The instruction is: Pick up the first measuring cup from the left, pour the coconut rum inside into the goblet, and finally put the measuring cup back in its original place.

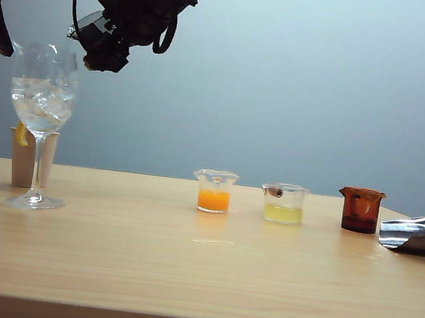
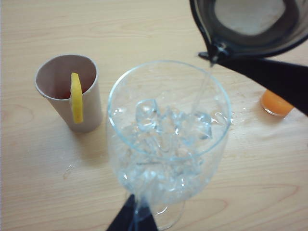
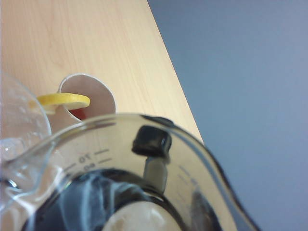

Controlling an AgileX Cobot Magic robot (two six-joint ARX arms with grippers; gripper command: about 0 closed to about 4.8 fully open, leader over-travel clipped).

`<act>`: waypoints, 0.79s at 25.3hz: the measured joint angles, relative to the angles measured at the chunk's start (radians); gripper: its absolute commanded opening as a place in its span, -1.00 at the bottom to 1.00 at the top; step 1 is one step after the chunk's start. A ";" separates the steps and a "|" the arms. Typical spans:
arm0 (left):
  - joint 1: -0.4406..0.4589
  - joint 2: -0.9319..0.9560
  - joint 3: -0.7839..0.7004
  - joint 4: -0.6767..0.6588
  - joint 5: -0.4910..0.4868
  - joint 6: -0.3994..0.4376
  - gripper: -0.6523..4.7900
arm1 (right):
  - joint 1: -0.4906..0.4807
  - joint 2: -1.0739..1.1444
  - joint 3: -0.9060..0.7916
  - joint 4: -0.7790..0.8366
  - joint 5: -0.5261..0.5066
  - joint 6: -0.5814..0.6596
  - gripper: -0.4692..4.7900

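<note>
The right gripper [image 1: 102, 51], reaching across above the tall clear stemmed goblet [image 1: 42, 107] with ice in its bowl, is closed about halfway on the small smoky grey translucent measuring cup [image 2: 250, 24], tipped with its lip over the rim. A thin thread of clear coconut rum [image 2: 202, 91] falls onto the ice. To pour well, keep the lip over the bowl's middle, tilt gradually until the cup drains, then level it before carrying it back. The left gripper [image 2: 132, 219] sits by the goblet's rim; I cannot tell its opening.
</note>
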 measured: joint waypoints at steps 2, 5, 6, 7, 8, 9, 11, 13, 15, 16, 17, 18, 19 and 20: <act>0.000 0.000 0.000 0.000 0.000 0.000 -0.78 | 0.003 0.000 0.000 0.000 0.006 -0.026 -0.28; 0.000 0.000 0.000 0.000 0.000 0.000 -0.78 | 0.011 0.000 -0.001 0.000 0.015 -0.067 -0.28; 0.000 0.000 0.000 0.000 0.000 0.000 -0.78 | 0.012 0.000 -0.002 0.001 0.018 -0.074 -0.28; 0.000 0.000 0.000 0.000 0.000 0.000 -0.78 | 0.013 0.000 -0.002 0.001 0.018 -0.082 -0.28; 0.000 0.000 0.000 0.000 0.000 0.000 -0.77 | 0.014 0.000 -0.002 0.006 0.019 -0.095 -0.28; 0.000 0.000 0.000 0.000 0.000 0.000 -0.78 | 0.014 0.000 -0.002 0.008 0.019 -0.099 -0.28; 0.000 0.000 0.000 0.000 0.000 0.000 -0.78 | 0.014 0.000 -0.002 0.009 0.022 -0.103 -0.28; 0.000 0.000 0.000 0.000 0.000 0.000 -0.78 | 0.014 0.000 -0.002 0.008 0.027 -0.114 -0.28; 0.000 0.000 0.000 0.000 0.000 0.000 -0.78 | 0.014 0.000 -0.002 0.009 0.033 -0.132 -0.28; 0.000 0.000 0.000 0.000 0.000 0.000 -0.78 | 0.014 0.000 -0.002 0.010 0.033 -0.141 -0.28; 0.000 0.000 0.000 0.000 0.000 0.000 -0.78 | 0.014 0.000 -0.002 0.016 0.033 -0.151 -0.28; 0.000 0.000 0.000 0.000 0.000 0.000 -0.78 | 0.014 0.000 -0.002 0.028 0.034 -0.155 -0.28; 0.000 0.000 0.000 0.000 0.000 0.000 -0.78 | 0.014 0.000 -0.002 0.038 0.034 -0.158 -0.28; 0.000 0.000 0.000 0.000 0.000 0.000 -0.78 | 0.014 0.000 -0.001 0.045 0.034 -0.159 -0.28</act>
